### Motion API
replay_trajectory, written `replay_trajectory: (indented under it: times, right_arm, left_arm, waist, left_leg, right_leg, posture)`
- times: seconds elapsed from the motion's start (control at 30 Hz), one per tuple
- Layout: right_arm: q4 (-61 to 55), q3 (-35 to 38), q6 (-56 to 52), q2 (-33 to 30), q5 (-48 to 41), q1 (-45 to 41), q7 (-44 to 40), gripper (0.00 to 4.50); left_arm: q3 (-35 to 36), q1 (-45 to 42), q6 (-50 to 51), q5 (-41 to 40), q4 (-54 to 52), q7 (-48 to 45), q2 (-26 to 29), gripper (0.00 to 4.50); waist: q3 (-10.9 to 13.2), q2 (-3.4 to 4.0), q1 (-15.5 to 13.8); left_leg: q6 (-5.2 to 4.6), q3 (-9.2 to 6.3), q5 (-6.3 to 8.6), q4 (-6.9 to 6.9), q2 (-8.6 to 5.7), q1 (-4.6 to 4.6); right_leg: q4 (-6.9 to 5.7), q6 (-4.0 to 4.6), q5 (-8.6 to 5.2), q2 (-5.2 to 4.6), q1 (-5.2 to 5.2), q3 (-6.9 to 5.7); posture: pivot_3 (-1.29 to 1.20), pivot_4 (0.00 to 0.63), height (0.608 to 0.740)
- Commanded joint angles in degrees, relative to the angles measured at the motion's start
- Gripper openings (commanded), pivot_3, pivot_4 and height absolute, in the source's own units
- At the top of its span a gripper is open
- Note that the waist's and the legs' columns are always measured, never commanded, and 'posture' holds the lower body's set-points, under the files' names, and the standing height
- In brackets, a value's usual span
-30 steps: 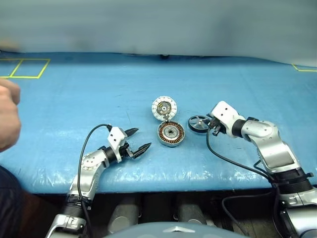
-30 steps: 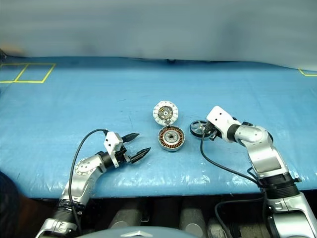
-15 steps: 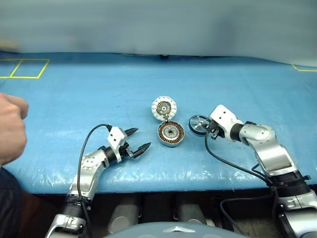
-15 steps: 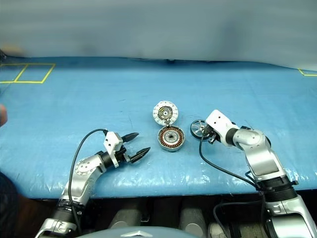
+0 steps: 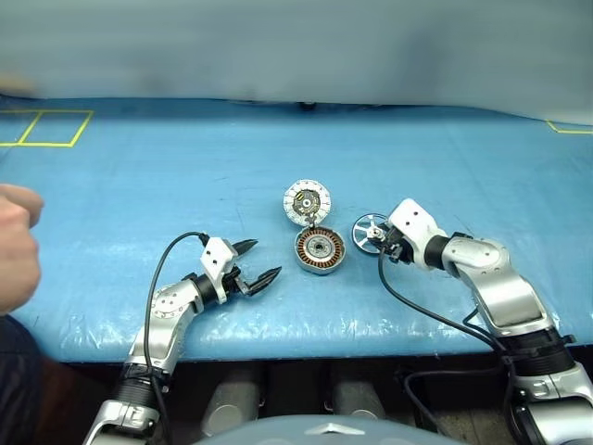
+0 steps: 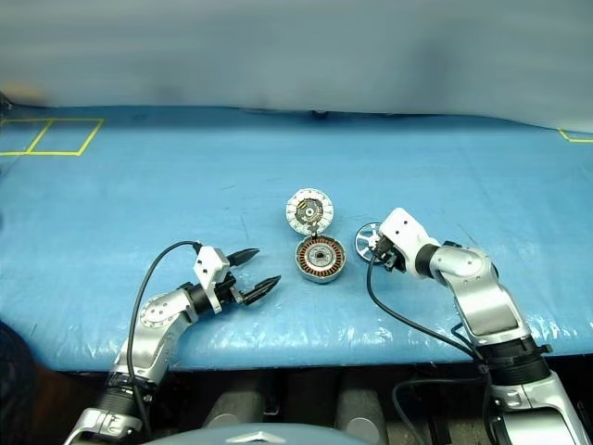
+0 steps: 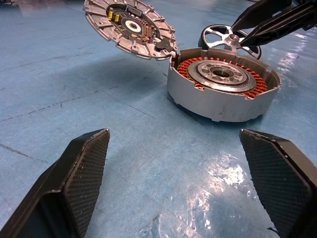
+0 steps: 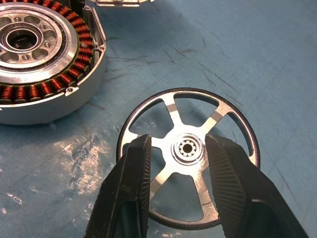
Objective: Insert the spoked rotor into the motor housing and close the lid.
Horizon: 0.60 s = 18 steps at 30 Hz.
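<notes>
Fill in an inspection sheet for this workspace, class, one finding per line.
Surface: blue table cover, wrinkled, with yellow tape squares at the far left.
Job's things: spoked rotor tilted beside the motor housing; lid hinged open, tilted up.
Clutter: nothing seen.
Grippers: left gripper open, away from the parts; right gripper open, fingers either side of the rotor's hub.
Cables: black cable on each forearm.
Surroundings: a person's hand at the left edge.

The right pincer (image 8: 173, 163) has edged onto the spoked rotor (image 8: 188, 148), jaws apparently straddling its hub.
</notes>
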State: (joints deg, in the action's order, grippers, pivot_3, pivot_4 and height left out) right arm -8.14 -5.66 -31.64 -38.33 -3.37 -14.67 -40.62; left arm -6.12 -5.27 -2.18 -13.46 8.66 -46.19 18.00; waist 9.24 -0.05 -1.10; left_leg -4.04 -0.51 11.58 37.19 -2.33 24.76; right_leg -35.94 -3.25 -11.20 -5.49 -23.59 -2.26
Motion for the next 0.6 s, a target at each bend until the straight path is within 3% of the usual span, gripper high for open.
replay_trajectory:
  times: [0.03, 0.6]
  right_arm:
    - [-1.2, 2.1, -0.5, -0.1, 0.1, 0.3, 1.8, 1.78]
    - [-1.5, 2.8, -3.0, -0.2, -0.4, 2.3, 4.0, 1.78]
  left_arm:
    - [-0.2, 0.0, -0.8, 0.4, -1.8, 0.2, 0.0, 4.5]
    - [-0.2, 0.1, -0.8, 0.6, -1.6, 0.1, 0.2, 4.5]
  waist:
    - [0.0, 0.0, 0.0]
    - [0.0, 0.0, 0.0]
  left_leg:
    - [0.0, 0.0, 0.0, 0.0, 0.0, 0.0]
    - [0.0, 0.0, 0.0, 0.0, 0.0, 0.0]
  right_leg:
    - [0.0, 0.0, 0.0, 0.0, 0.0, 0.0]
    - [0.0, 0.0, 0.0, 0.0, 0.01, 0.0]
  posture:
    - [0.0, 0.15, 0.74]
    - [0.0, 0.15, 0.74]
